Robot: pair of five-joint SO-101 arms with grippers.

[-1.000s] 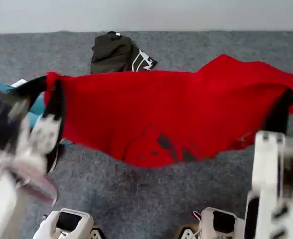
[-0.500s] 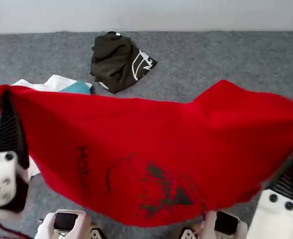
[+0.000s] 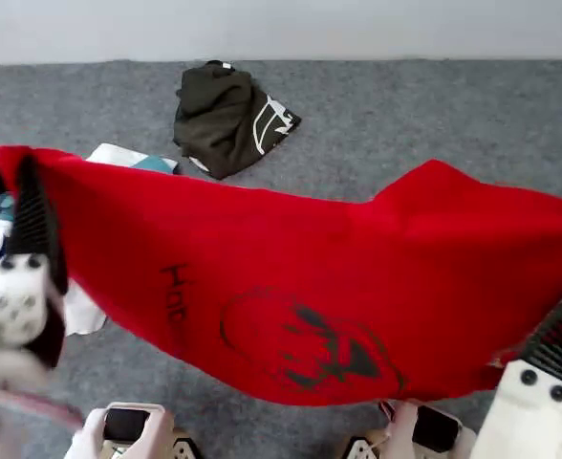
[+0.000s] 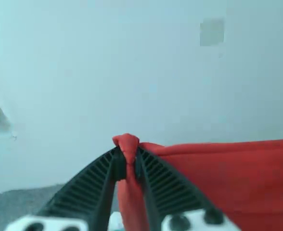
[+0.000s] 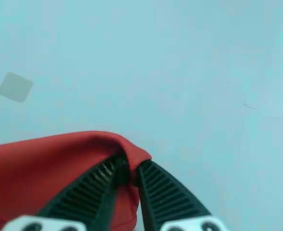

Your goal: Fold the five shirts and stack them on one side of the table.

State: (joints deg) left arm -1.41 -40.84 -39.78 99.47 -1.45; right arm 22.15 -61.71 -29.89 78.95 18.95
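- The left hand [image 4: 127, 156] pinches a bunched corner of the red cotton shirt with a dark printed graphic [image 3: 310, 277]. Little cloth pokes past its tips, so a hard tug could pull the corner free.
- The right hand [image 5: 127, 168] is clamped on the opposite corner.
- The shirt hangs stretched between them above the grey carpeted counter [image 3: 405, 105], sagging mid-span. Uneven lowering would likely crease it.
- Laid carelessly, it could cover or drag the crumpled dark shirt [image 3: 226, 115] or the white-and-teal shirt [image 3: 118, 158].
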